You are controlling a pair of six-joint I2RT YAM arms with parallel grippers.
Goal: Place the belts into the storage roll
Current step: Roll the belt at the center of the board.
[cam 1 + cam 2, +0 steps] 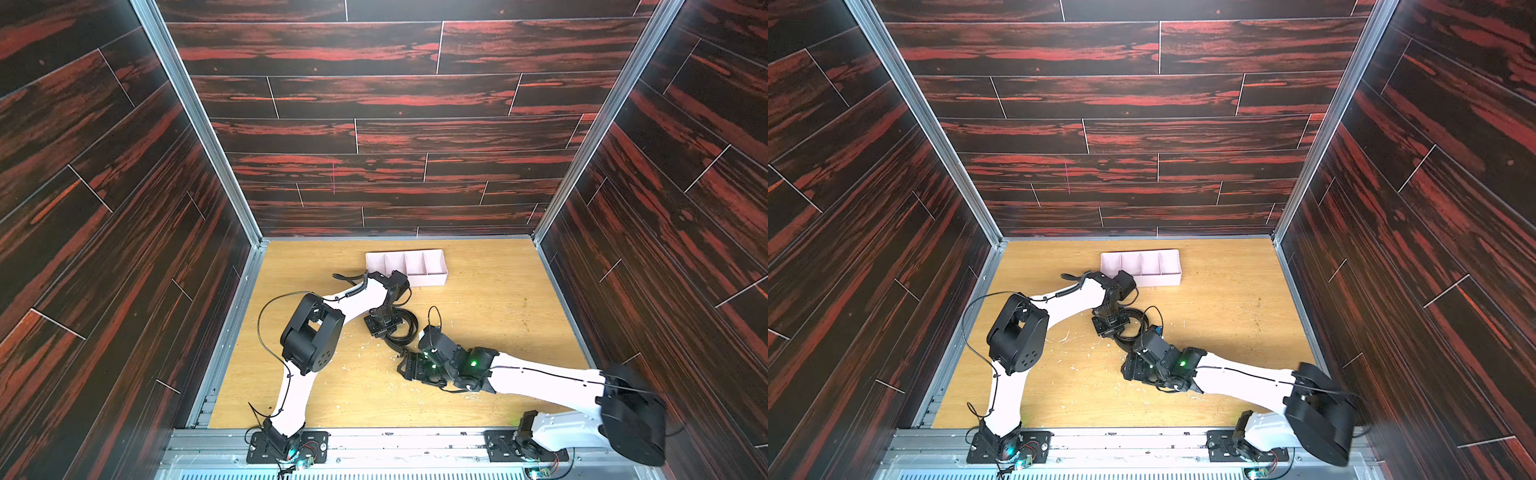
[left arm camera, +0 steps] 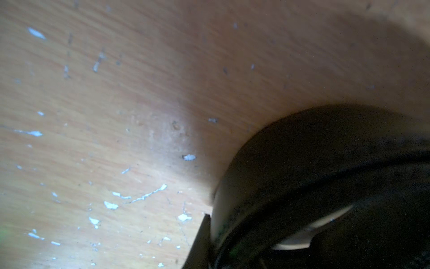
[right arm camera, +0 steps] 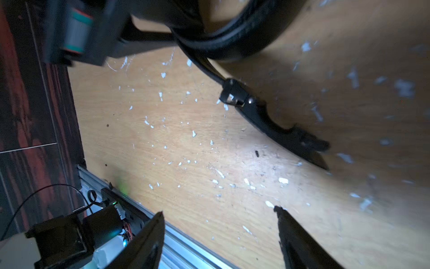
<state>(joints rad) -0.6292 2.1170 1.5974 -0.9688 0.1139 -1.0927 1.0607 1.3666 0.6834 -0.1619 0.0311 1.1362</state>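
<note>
In both top views, the coiled belt (image 1: 409, 328) (image 1: 1143, 321) is lying mid-bench (image 1: 498, 311), near the 4-compartment storage roll (image 1: 428, 279) (image 1: 1163, 279) by the far edge, with the left gripper (image 1: 381, 323) (image 1: 1111, 325) pinching its coil. In the left wrist view, 1 finger (image 2: 200, 242) is pressing against the strap. In the right wrist view, the right gripper (image 3: 218, 209) is hanging spread wide near the buckle (image 3: 235, 95).

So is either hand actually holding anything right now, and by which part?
The left hand appears to pinch the black belt at its coiled part, though the contact itself is hard to see. The right hand is open and empty.
</note>
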